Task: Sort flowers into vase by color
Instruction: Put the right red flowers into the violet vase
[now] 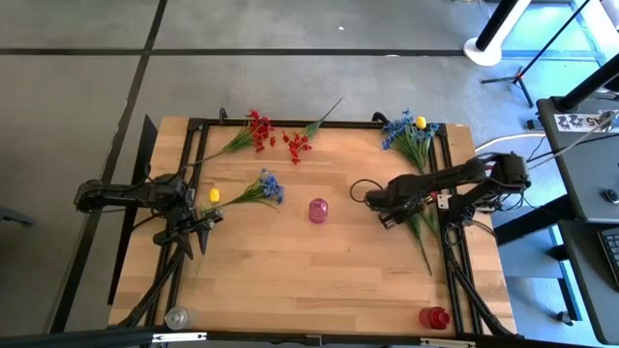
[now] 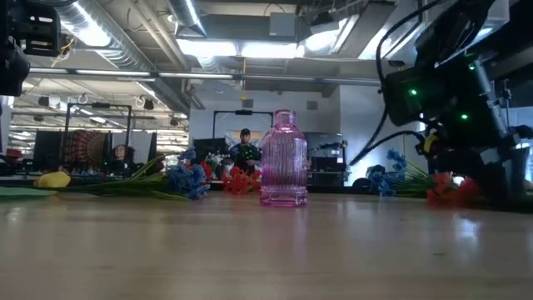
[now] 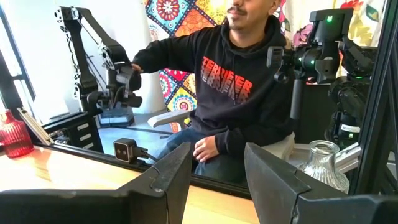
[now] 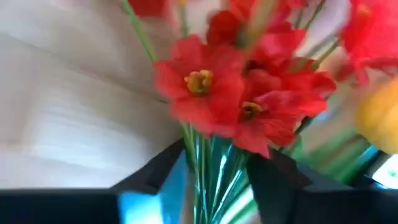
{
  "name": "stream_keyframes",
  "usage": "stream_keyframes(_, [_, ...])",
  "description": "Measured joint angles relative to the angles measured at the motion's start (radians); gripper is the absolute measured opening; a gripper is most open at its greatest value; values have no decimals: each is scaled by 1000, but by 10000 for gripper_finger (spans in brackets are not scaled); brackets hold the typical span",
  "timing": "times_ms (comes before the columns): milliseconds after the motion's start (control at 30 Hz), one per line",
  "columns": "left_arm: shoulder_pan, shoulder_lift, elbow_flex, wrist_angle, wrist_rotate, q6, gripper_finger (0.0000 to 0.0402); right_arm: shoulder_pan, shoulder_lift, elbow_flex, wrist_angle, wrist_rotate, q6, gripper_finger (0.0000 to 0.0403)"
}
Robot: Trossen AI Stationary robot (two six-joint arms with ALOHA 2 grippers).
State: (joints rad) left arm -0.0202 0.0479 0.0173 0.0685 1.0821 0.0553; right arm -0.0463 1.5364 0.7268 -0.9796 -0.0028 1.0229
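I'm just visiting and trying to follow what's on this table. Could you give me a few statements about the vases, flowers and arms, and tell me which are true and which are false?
1. The pink vase stands upright near the table's middle. True.
2. The pink vase already holds flowers. False: it is empty.
3. The right gripper has green stems of red flowers between its fingers. True.
4. The left gripper holds the yellow flower. False: its fingers are apart with nothing between them.
5. A red vase stands at a table corner. True.
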Motion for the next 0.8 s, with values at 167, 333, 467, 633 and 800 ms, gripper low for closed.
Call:
stream_keyframes(167, [0,0,0,0,0,0,145,0,-3,92,41,16,-32,69])
stream_keyframes(333, [0,0,0,0,0,0,145,0,-3,191,85,10,-112,15])
stream_keyframes(467, [0,0,0,0,0,0,145,1,-3,247,112,19,-148,20])
stream_keyframes(633, [0,0,0,0,0,0,145,1,-3,238,111,17,-146,98])
stream_keyframes(800, [0,0,0,0,0,0,145,1,-3,189,149,16,-156,173])
